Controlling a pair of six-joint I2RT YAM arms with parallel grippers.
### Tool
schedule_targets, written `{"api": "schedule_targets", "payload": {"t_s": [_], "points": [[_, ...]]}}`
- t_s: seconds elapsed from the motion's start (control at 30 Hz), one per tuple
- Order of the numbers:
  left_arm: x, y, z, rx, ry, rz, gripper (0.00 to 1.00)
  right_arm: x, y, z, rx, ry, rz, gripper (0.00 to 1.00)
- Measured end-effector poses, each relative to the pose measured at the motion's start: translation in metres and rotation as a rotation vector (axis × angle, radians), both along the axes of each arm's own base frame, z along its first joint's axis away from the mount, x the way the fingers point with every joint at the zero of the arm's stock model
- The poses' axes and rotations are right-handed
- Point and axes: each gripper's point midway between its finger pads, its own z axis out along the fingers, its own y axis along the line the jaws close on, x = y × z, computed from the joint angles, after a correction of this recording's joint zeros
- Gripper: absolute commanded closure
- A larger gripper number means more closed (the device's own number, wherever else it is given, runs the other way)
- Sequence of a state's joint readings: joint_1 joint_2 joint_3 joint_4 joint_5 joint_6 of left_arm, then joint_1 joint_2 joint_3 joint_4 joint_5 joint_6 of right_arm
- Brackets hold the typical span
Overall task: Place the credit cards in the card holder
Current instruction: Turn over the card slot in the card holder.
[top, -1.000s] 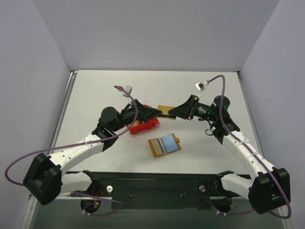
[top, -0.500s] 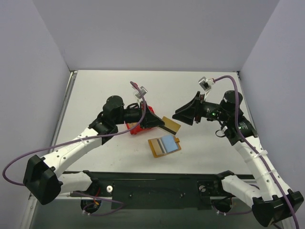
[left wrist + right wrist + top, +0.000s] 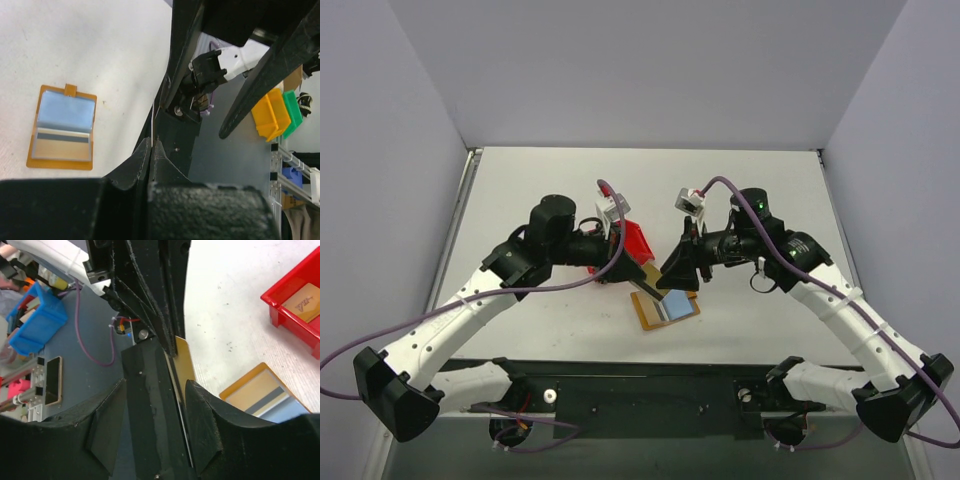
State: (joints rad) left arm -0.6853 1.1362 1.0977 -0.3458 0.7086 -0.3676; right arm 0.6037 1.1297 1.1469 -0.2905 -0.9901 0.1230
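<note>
Left wrist | left fingers (image 3: 141,161) pinch credit card (image 3: 185,360) (edge-on) | right fingers (image 3: 107,436) apart

No text is readable (the credit card (image 3: 304,302) in the red bin (image 3: 286,323) bears only a faint blurred mark).

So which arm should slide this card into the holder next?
Left. The left gripper is shut on the credit card high above the open card holder. The right gripper is open and grips nothing.
</note>
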Motion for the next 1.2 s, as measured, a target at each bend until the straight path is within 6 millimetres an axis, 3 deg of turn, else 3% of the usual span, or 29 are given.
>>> {"api": "schedule_targets", "payload": {"t_s": [0.2, 0.5, 0.87, 1.2], "points": [[-0.011, 0.007, -0.012, 0.055, 0.017, -0.044, 1.00, 0.003, -0.005, -0.010, -0.043, -0.029, -0.013, 0.55], [-0.028, 0.007, 0.001, 0.007, 0.012, -0.130, 1.00, 0.001, -0.006, -0.014, -0.060, -0.039, -0.003, 0.64], [-0.033, 0.004, 0.013, -0.044, 0.003, -0.167, 1.00, -0.012, -0.001, -0.012, -0.047, -0.034, 0.055, 0.69], [-0.035, 0.003, 0.017, -0.060, 0.002, -0.183, 1.00, -0.019, 0.004, -0.016, -0.050, -0.022, 0.097, 0.85]]}}
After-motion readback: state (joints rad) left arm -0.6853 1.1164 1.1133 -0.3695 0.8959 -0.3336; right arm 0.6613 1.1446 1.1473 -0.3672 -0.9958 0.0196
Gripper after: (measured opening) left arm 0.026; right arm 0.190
